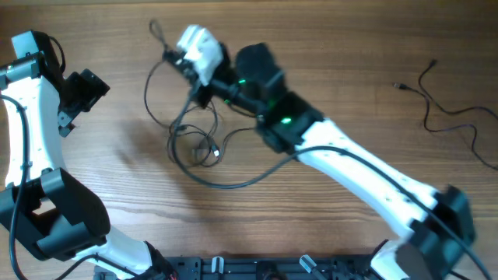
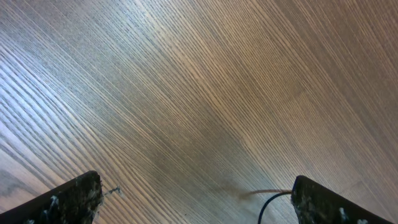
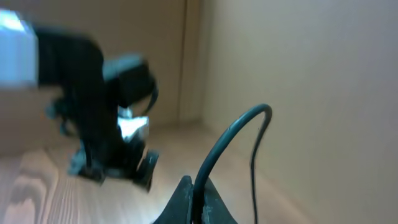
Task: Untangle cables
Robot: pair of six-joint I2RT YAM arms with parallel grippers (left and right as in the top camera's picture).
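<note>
- Blur smears the right wrist view, but the right gripper (image 3: 193,200) fingers look pressed together, pinching a thin black cable strand (image 3: 231,134) that arcs up from them.
- Left gripper (image 2: 199,200) is cut off, only 2 dark tips show, spread wide over the grainy wood table (image 2: 186,93).
- Cable bunch (image 1: 194,144) loops mid-table, partly hidden by the right arm (image 1: 350,155); 1 stray cable (image 1: 451,113) squiggles far right.

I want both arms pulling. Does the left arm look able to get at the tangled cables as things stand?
Probably yes: the open left gripper sits left of the cables with only bare table between, and the right gripper grips their upper part.
</note>
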